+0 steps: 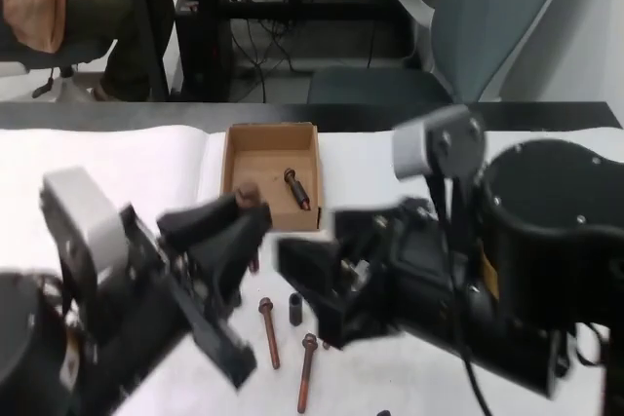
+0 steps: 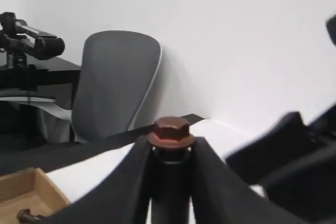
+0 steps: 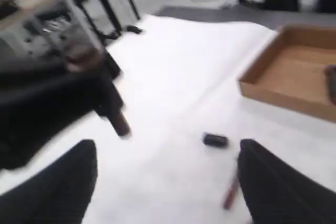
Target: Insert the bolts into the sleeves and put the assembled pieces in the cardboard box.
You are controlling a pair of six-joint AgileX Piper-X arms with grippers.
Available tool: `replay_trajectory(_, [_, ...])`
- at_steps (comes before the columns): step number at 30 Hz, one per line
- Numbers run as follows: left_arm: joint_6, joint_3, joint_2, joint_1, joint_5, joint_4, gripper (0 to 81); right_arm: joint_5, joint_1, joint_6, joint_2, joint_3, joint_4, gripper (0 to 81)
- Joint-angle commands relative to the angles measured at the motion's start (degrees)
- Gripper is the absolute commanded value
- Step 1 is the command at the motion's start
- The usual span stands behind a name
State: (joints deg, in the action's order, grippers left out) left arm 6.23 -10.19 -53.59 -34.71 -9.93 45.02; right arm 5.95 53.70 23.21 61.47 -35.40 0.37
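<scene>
Your left tool (image 2: 171,153) grips the sleeve (image 2: 169,184), right tool (image 3: 167,150) spread empty; tilt it and the bolt (image 2: 170,131) could slide out.

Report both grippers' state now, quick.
Left gripper: shut on a bolt seated in a black sleeve.
Right gripper: open, holding nothing.

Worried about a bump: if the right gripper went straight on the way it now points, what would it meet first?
Probably the white bench cover, near the loose black sleeve; the open right gripper tilts down at it. The sleeved bolt in the left gripper sits aside, depth unclear.
</scene>
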Motion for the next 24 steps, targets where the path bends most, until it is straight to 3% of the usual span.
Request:
replay_trajectory(1, [-2.14, -3.6, 0.12, 2.62, 0.71, -6.31, 1.8, 6.7, 0.02, -0.32, -4.64, 0.13, 13.39, 69.6])
replay_trajectory(10, [-4.14, -16.0, -16.25, 11.13, -4.53, -10.26, 1.8, 5.02, -0.09, 2.71, -1.15, 0.13, 28.39, 69.4])
replay_trajectory(15, [-7.07, -25.85, -30.79, 11.5, -6.16, -14.0, 1.8, -2.35, -2.14, 5.07, 7.56, -0.03, 32.25, 59.9])
replay_trajectory(24, [-5.49, -44.28, -51.91, 12.13, -7.12, -23.09, 1.8, -3.72, -3.05, 1.84, 17.87, -0.03, 30.97, 60.5])
